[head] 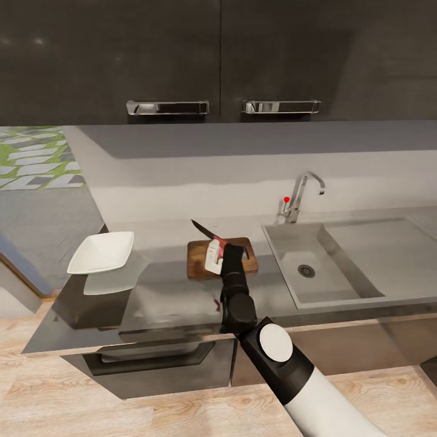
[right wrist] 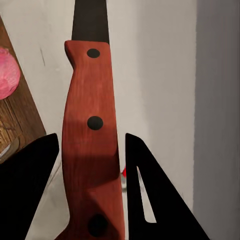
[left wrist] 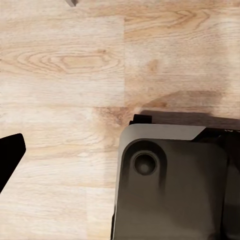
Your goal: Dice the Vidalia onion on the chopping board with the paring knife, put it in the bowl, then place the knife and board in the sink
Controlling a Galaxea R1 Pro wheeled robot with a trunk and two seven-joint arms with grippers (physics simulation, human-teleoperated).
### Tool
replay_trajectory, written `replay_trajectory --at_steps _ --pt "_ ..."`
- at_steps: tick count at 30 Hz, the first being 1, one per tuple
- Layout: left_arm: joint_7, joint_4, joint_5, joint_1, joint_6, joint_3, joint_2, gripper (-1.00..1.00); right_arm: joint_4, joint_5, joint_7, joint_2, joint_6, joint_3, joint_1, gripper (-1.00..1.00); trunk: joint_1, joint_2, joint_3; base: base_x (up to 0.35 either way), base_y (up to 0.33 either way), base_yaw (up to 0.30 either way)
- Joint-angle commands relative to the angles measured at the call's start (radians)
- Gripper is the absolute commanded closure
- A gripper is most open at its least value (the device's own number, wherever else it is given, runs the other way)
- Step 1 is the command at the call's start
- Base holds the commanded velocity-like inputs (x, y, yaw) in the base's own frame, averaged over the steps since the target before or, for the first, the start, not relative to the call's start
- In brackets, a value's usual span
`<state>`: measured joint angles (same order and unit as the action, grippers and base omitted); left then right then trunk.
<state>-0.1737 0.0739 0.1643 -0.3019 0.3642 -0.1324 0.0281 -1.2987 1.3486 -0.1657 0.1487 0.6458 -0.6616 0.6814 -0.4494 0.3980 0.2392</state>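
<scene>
Head view: right gripper reaching over the chopping board on the grey countertop, clamped on the paring knife. Dark blade pointing up and away toward the back wall, tip past the board's far edge. Board lying just left of the sink, apart from it. Sink basin with round drain and flat drainboard on its right side; chrome tap with red knob behind the basin's far left corner. White square bowl at the countertop's left end, well apart from the board. Black upper cabinets with two chrome handles above. Pale wood floor in front of the lower cabinets.

Right wrist view: reddish-brown knife handle with three dark rivets sitting between the two black fingers, fingers close on either side of it; dark blade running on beyond. Pinkish onion at the frame edge, on the brown board, just beside the knife.

Left wrist view: wood floor, a grey part of the robot's base, one black fingertip at the edge. Left claw state: cannot tell.
</scene>
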Motion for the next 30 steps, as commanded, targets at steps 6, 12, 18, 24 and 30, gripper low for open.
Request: replay_trajectory --at_steps 6,12,18,24,30 --pt "-0.001 0.004 0.009 -0.002 0.007 -0.009 0.001 -1.00 0.019 0.012 -0.009 -0.002 -0.007 -0.003 0.001 1.00 -0.001 0.002 0.002 0.056 -0.071 0.000" --pt "-0.001 0.004 0.009 -0.002 0.007 -0.009 0.001 -1.00 0.053 0.022 -0.004 0.001 -0.008 -0.010 0.001 1.00 -0.001 0.002 0.002 0.172 -0.186 0.000" --pt "-0.001 0.004 0.009 -0.002 0.007 -0.009 0.001 -1.00 0.087 0.030 -0.002 0.004 -0.008 -0.017 0.001 1.00 -0.001 0.002 0.002 0.141 -0.154 0.000" --pt "-0.001 0.004 0.009 -0.002 0.007 -0.009 0.001 -1.00 0.144 0.030 -0.002 0.006 -0.008 -0.027 0.001 1.00 -0.001 0.002 0.002 0.020 -0.023 0.000" --pt "-0.001 0.004 0.009 -0.002 0.007 -0.009 0.000 -1.00 0.169 0.029 -0.001 0.008 -0.008 -0.063 0.001 1.00 -0.001 0.002 0.002 0.002 -0.003 0.000"
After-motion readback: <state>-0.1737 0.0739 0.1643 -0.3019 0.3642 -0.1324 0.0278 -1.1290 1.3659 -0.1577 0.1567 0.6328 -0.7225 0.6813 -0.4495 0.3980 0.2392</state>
